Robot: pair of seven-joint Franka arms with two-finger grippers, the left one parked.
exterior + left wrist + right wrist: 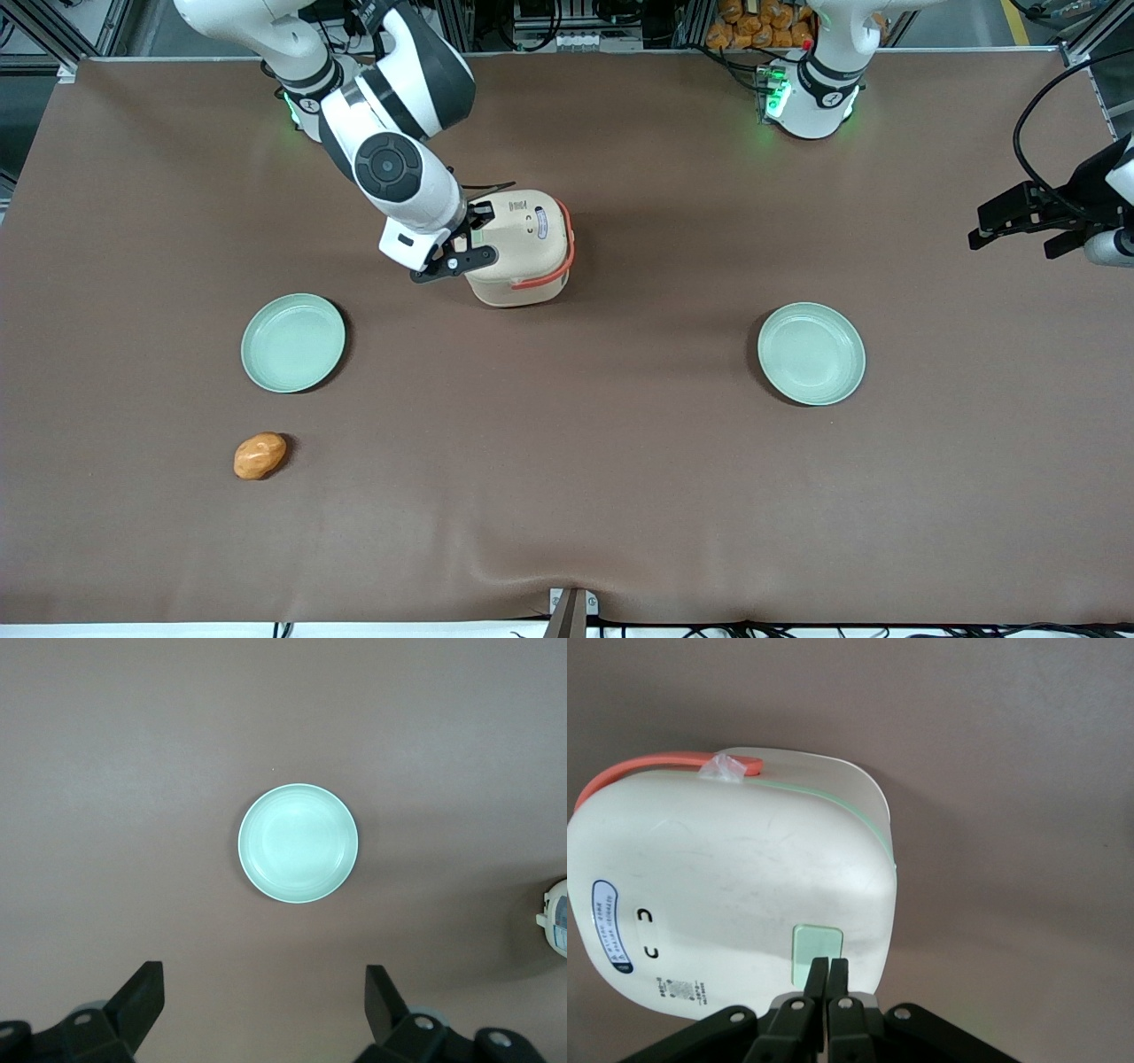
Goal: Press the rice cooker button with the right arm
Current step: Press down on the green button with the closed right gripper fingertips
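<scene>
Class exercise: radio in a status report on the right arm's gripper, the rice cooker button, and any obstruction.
Gripper shut, fingertips at the button's edge on the cooker lid. Button pale green, exposed. Nothing in the way; plates and the orange item sit well apart.

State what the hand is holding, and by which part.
Nothing is held. The hand has its fingers shut together, tips at the button on the rice cooker lid.

White jointed right arm (403,133), black bands, round dark joint cap, black gripper (462,252), green base light.
</scene>
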